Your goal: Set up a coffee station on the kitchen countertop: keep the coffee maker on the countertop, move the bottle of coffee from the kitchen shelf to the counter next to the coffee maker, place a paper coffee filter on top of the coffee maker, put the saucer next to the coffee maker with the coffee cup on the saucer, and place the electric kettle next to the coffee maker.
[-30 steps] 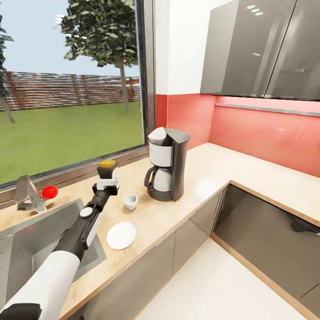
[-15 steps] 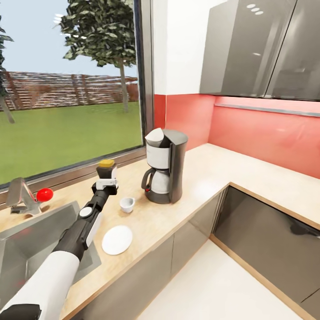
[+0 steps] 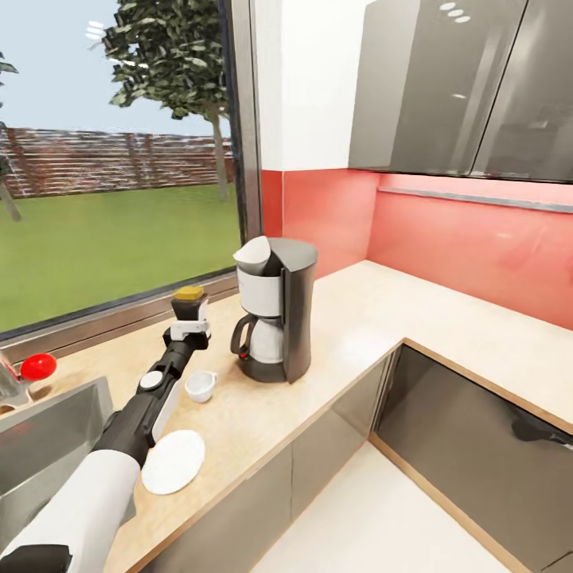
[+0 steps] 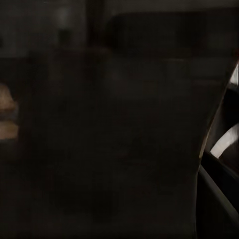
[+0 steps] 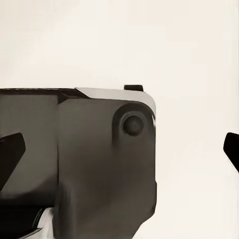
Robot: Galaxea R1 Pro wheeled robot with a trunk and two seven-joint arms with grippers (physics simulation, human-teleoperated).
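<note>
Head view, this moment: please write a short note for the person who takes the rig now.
Left pincer: shut on the bottle of coffee, held above the kitchen countertop, left of the coffee maker.
Right pincer: open.
Coffee cup stands on the countertop, apart from the saucer.
A white cone sits on the coffee maker, probably the filter.
Left: set the bottle down, cup onto saucer, bring the kettle.

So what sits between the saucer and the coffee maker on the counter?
In the head view, the coffee cup stands on the countertop between the saucer and the coffee maker, touching neither.
</note>
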